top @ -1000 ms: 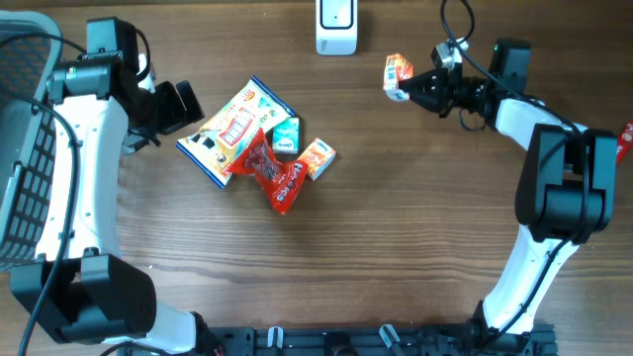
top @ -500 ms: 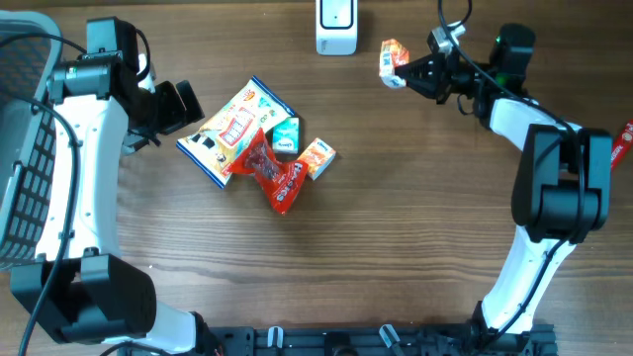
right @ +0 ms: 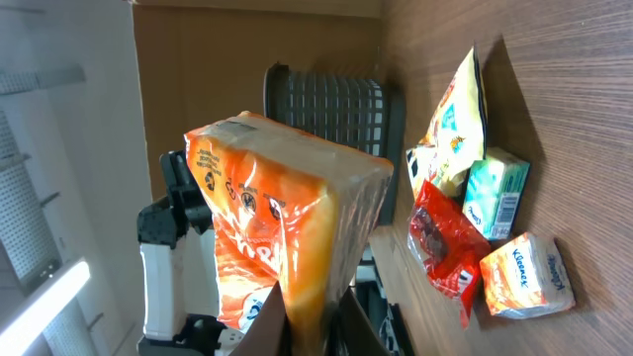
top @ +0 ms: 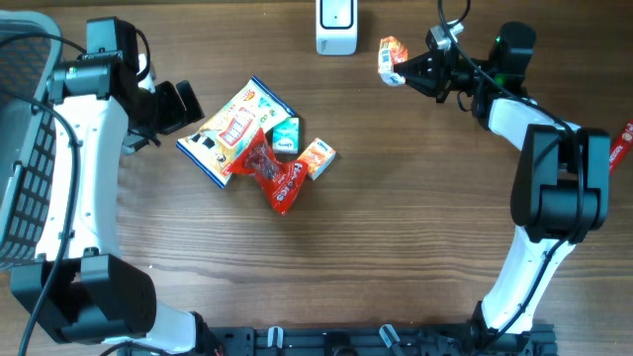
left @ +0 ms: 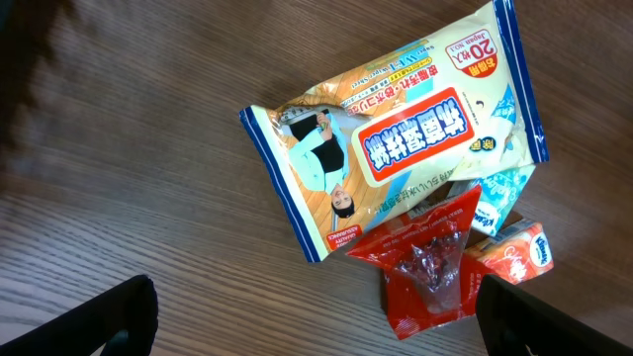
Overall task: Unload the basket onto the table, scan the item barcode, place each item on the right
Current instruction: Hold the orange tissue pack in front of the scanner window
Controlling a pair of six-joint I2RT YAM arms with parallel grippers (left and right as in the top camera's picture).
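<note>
Two claws, two jobs: your right claw is clamped on the orange packet, held off the desk just beside the white scanner at the far edge, likely to show it the barcode. Your left claw gapes wide and empty beside the wet-wipes pack, red pouch and teal tissue pack — nothing stands between packet and scanner.
</note>
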